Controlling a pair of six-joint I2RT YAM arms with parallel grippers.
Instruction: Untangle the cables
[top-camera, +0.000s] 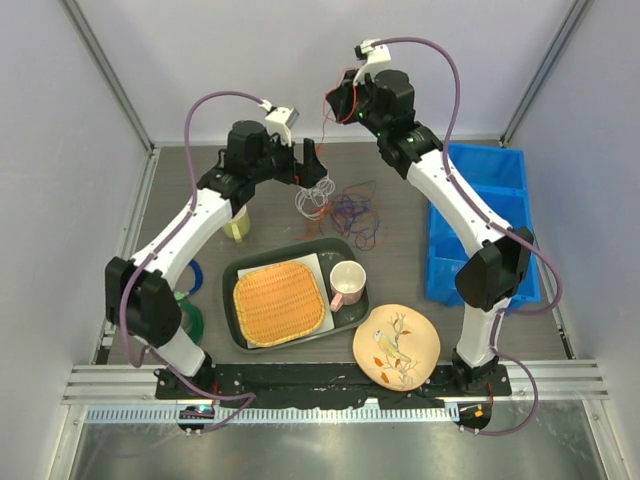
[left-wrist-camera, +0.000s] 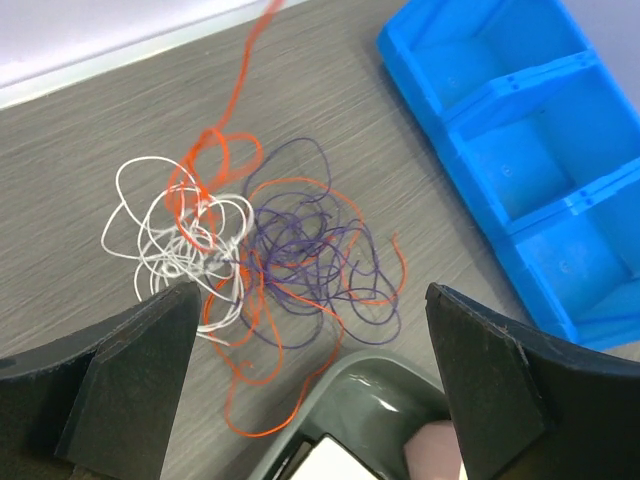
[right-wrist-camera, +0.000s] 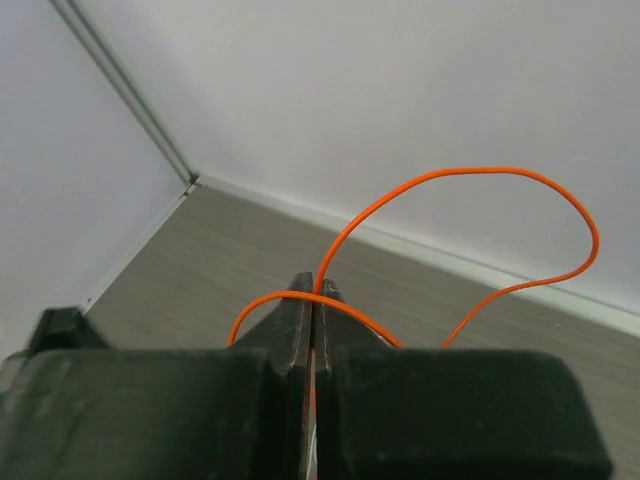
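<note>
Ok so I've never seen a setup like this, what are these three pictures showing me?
Two robot arms are bolted at the near edge of a table. The wide picture looks down from above; the other two come from cameras on each wrist. On the table lie a tangle of thin cables in orange, purple and white, a dark tray with a woven mat and pink mug, a flowered plate and a blue bin. The left hand hangs open over the tangle. The right hand is shut on an orange wire, high above the table.
</note>
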